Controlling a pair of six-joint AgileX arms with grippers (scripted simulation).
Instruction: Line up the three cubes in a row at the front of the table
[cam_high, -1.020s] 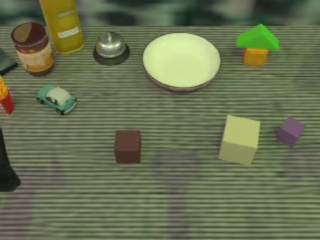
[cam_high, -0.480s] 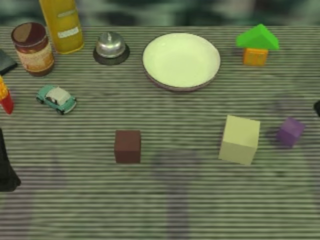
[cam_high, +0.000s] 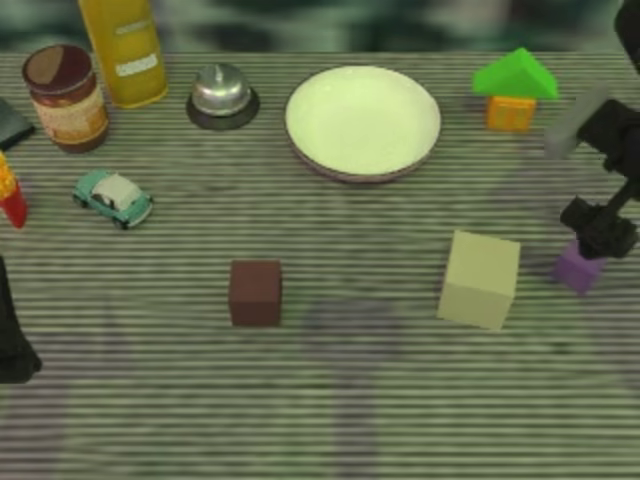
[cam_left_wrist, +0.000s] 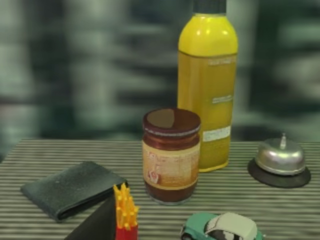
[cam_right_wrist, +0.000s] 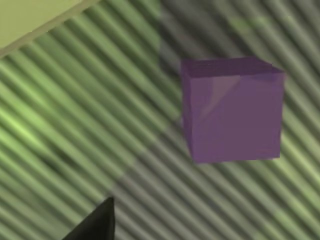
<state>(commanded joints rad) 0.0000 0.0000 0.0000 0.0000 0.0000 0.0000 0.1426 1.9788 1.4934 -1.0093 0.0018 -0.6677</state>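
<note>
cubes: three – pale yellow cube (cam_high: 481, 278), reddish-brown cube (cam_high: 255, 292), purple cube (cam_high: 578, 269)
plate (cam_high: 363, 122): one
bell (cam_high: 221, 94): one
toy car (cam_high: 113, 197): one
jar (cam_high: 66, 97): one
yellow bottle (cam_high: 124, 49): one

1. The top view looks down on the whole worktop (cam_high: 330, 400) from above, taking in everything from the jar (cam_high: 66, 97) to the purple cube (cam_high: 578, 270).
2. The left wrist view sits low and near, facing the jar (cam_left_wrist: 171, 156), yellow bottle (cam_left_wrist: 207, 90) and bell (cam_left_wrist: 280, 161), all shared with the top view.
3. The right wrist view hangs very close over the purple cube (cam_right_wrist: 232, 115), with the pale yellow cube (cam_right_wrist: 35, 17) at its edge.
</note>
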